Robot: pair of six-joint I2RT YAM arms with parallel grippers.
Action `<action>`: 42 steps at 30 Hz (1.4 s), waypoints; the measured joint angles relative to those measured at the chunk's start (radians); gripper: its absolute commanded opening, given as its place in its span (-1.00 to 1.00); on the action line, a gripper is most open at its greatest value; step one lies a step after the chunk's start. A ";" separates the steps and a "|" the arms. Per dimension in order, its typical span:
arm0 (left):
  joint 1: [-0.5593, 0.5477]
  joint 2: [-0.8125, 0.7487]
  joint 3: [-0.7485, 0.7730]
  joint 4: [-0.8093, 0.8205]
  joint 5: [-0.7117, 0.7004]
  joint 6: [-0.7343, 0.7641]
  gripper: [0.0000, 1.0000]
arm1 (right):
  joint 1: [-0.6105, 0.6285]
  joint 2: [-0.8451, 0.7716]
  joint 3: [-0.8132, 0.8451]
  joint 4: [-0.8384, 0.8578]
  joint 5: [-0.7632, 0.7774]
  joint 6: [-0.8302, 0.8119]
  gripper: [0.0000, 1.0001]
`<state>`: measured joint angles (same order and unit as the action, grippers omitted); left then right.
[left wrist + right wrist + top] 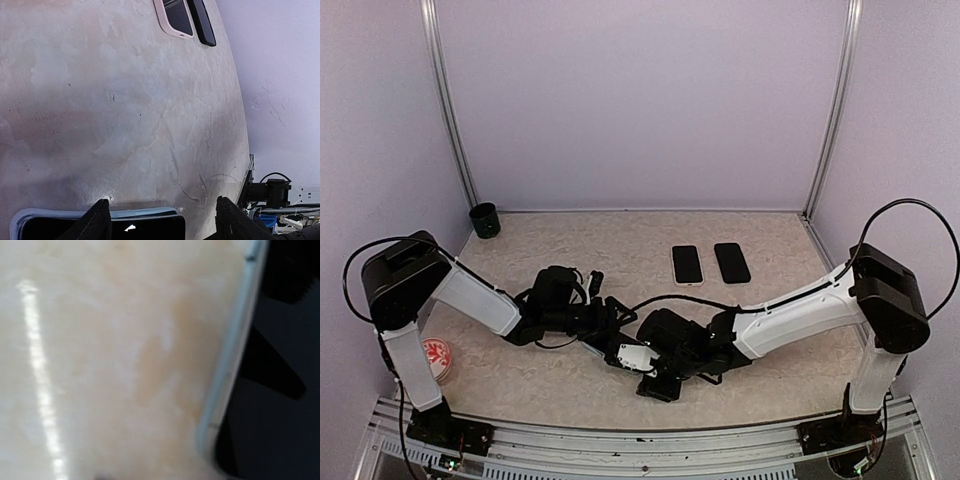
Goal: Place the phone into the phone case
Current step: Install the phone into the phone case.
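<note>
A black-screened phone (145,229) lies in a light blue phone case (140,214) on the table, at the bottom of the left wrist view. My left gripper (162,220) is open. Its left finger (95,222) overlaps the phone's screen, and its right finger (232,222) stands clear of the phone's end. In the blurred right wrist view the case rim (230,365) and dark screen (280,430) fill the right side, very close to the camera. From above, both grippers (610,345) (655,368) meet at the table's front centre and hide most of the phone. The right jaws do not show.
Two more phones lie at the back of the table, one in a white case (687,264) and one black (731,262). A dark cup (484,219) stands in the back left corner. A red and white disc (438,357) sits near the left arm's base.
</note>
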<state>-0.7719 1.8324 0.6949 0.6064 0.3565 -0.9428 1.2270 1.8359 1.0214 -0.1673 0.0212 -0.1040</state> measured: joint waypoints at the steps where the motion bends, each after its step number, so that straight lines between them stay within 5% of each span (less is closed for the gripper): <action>1: 0.000 0.000 0.000 0.000 0.002 0.000 0.40 | 0.009 0.001 0.007 -0.009 0.006 -0.014 0.12; 10: 0.000 0.000 0.000 -0.003 0.003 0.000 0.41 | 0.047 -0.004 0.037 -0.077 0.037 -0.087 0.11; 16: 0.001 -0.004 0.000 0.000 0.004 0.001 0.48 | 0.046 -0.067 0.029 -0.090 0.045 -0.070 0.48; 20: 0.019 -0.048 -0.014 -0.041 0.004 0.005 0.74 | 0.023 -0.126 -0.010 -0.039 0.011 -0.011 0.55; 25: 0.058 -0.151 -0.023 -0.145 -0.010 0.027 0.80 | -0.056 -0.134 -0.019 0.006 -0.044 0.102 0.71; 32: 0.069 -0.308 -0.024 -0.269 -0.066 0.077 0.80 | -0.130 -0.064 0.067 0.001 -0.100 0.232 0.82; 42: 0.054 -0.323 -0.106 -0.350 -0.084 0.093 0.80 | -0.135 0.069 0.193 -0.044 -0.148 0.272 0.82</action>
<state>-0.7181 1.5089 0.5892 0.2565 0.2726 -0.8501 1.0924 1.9045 1.2148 -0.2111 -0.1268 0.1680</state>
